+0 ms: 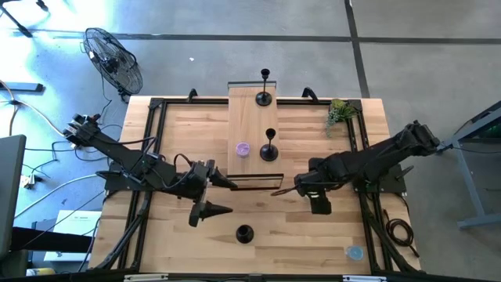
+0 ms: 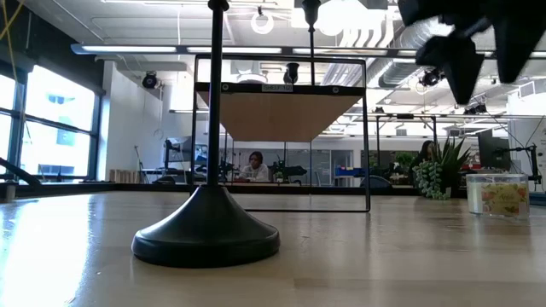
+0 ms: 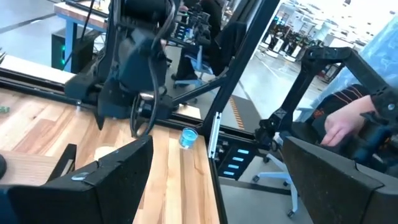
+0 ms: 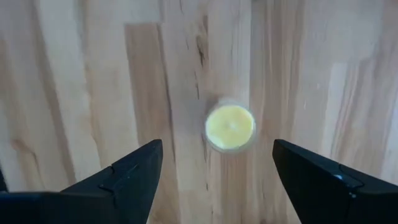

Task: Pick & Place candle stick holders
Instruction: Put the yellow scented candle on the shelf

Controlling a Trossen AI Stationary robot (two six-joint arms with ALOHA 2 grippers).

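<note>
- the landmark here is the raised wooden shelf (image 1: 252, 129) at the middle of the butcher-block table (image 1: 172, 125).
- two candle stick holders stand on that shelf: one at its far end (image 1: 265, 88), one near its front (image 1: 269, 147); the third candle stick holder (image 1: 244, 233) stands on the table in front of the shelf, close to the low camera (image 2: 207, 230).
- the left gripper (image 1: 205, 210) hangs in front of the shelf's left corner, fingers spread and empty; it is the nearer one to the third holder.
- the right gripper (image 1: 319, 202) is moving in front of the shelf's right side, fingers (image 4: 127, 180) apart over bare wood with a small yellow disc (image 4: 230, 127) under it.
- to do the pick well, the left gripper should probably drop straight over the thin stem, centre it, and close low so the holder will not tip.
- a plant sprig (image 1: 339, 113) sits right of the shelf; a fan (image 1: 114, 59) stands on the floor beyond its left, and the low view shows an open office behind it.
</note>
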